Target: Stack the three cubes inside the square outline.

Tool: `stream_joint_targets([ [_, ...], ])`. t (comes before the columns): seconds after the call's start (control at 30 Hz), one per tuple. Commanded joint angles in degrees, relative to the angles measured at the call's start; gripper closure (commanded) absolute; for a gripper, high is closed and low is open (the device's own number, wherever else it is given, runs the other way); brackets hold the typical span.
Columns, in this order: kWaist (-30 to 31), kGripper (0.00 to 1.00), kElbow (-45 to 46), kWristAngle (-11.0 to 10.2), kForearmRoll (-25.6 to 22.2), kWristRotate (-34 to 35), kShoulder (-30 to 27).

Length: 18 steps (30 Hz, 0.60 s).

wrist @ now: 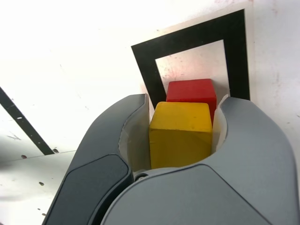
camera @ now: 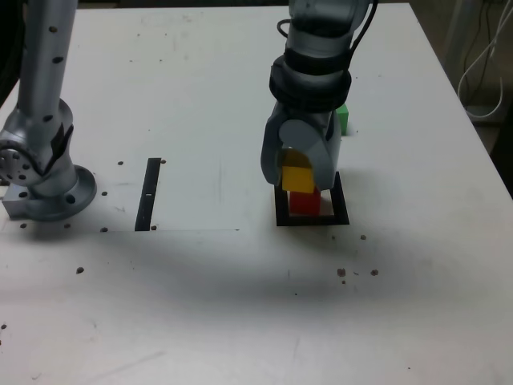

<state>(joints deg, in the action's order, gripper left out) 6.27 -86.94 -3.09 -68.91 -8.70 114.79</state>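
The hand [camera: 298,172] is clamped on the yellow cube [wrist: 180,133], just above the red cube [wrist: 192,91] inside the square outline [wrist: 234,51]. Released off-centre, yellow could tip or nudge red askew. The green cube [camera: 343,119] waits behind on the bench [camera: 200,80].

You're looking at a white worktop [camera: 200,96] speckled with small dark spots. A narrow straight black strip [camera: 148,194] lies flat on it toward the exterior view's left, running away from the camera, and it shows again as a thin diagonal line in the wrist view. White cables [camera: 486,56] hang beyond the worktop's edge at the exterior view's right.
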Motion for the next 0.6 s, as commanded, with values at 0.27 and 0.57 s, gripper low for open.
stream_joint_targets([
  [0.27,0.06,0.49,-0.2,-0.08,0.22,-0.21,1.21],
  [0.57,0.06,0.14,-0.55,-0.36,0.63,-1.11,1.01],
])
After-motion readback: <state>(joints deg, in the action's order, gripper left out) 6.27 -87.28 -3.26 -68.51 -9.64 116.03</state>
